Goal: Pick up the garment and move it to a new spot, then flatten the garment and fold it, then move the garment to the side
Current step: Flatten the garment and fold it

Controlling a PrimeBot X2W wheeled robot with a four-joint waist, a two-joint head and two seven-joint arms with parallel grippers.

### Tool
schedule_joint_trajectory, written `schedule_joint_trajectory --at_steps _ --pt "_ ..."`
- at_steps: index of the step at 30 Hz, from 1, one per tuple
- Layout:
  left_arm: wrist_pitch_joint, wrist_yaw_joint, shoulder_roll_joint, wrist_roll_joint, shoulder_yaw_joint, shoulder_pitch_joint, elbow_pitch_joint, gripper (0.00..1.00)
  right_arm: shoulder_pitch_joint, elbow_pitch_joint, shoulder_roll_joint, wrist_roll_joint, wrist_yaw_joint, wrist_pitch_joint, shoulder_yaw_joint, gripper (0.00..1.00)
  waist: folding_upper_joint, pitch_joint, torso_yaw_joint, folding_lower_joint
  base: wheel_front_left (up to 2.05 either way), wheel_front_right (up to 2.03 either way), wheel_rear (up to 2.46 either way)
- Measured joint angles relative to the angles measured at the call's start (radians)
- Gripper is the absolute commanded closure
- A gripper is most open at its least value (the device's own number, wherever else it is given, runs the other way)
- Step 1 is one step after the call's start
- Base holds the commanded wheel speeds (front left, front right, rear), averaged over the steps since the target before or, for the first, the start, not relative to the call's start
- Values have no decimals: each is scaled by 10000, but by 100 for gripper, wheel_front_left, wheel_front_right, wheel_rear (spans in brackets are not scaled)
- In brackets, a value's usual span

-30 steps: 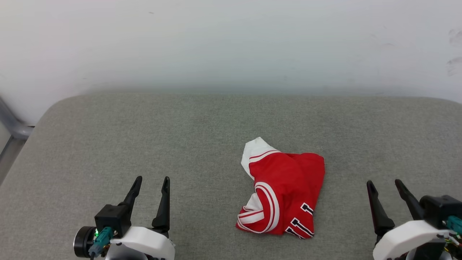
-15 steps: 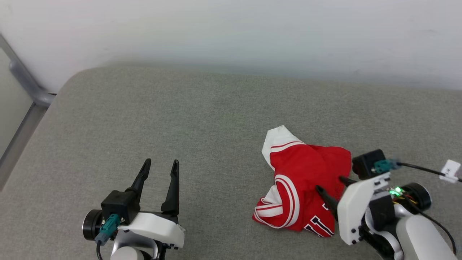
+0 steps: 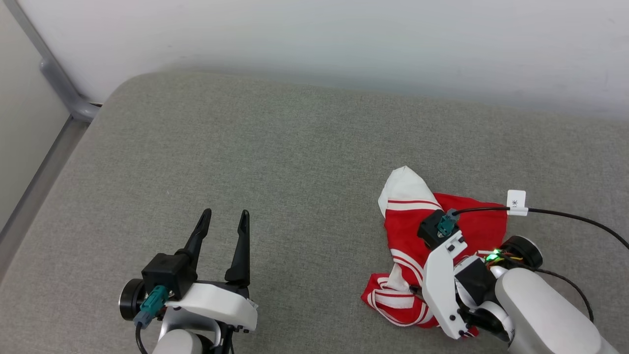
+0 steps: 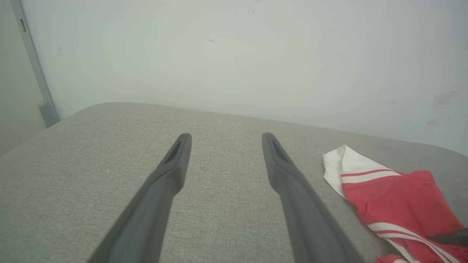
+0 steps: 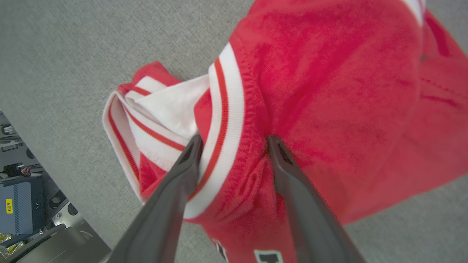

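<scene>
Right pincer [image 5: 234, 140] spread astride crumpled garment [image 5: 329, 91] — red knit, ribbed, striped.

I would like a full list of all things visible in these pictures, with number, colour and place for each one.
garment: one, red with white sleeves and striped trim, crumpled on the right part of the cushion
cushion: one, grey fabric, bearing the garment
wall: one, white, behind the cushion
metal tube: one, grey, far left beside the cushion
cable: one, black with a white tag, from the right wrist off to the right
box: one, blue-grey with yellow label, beyond the cushion's edge
left tool: one, dark fingers, open over bare cushion
right tool: one, dark fingers, open, tips astride the garment's striped trim
</scene>
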Motion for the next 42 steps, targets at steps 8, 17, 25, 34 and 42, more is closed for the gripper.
schedule_joint_trajectory --at_steps 8,17,25,34,42 --pt "0 -148 -159 151 316 94 94 0 -638 508 -8 522 0 -865 201 100 0 -160 0 0 0 0 0" --pt "0 -297 -217 345 527 333 132 0 -447 25 13 155 0 -2334 -1760 100 0 -500 -570 0 0 0 0" --pt "0 -447 -230 445 560 412 293 0 1929 -153 679 -468 0 -2880 -5628 100 0 -784 -1108 -1 0 0 0" --pt "0 -566 -247 487 506 442 514 0 4358 226 2280 -871 -2 -3009 -8491 100 0 -921 -1254 -2 0 0 0" --pt "0 -617 -244 487 493 516 698 0 4868 105 2658 -1103 -2 -4226 -8817 0 0 -1001 -1213 -2 0 0 0"
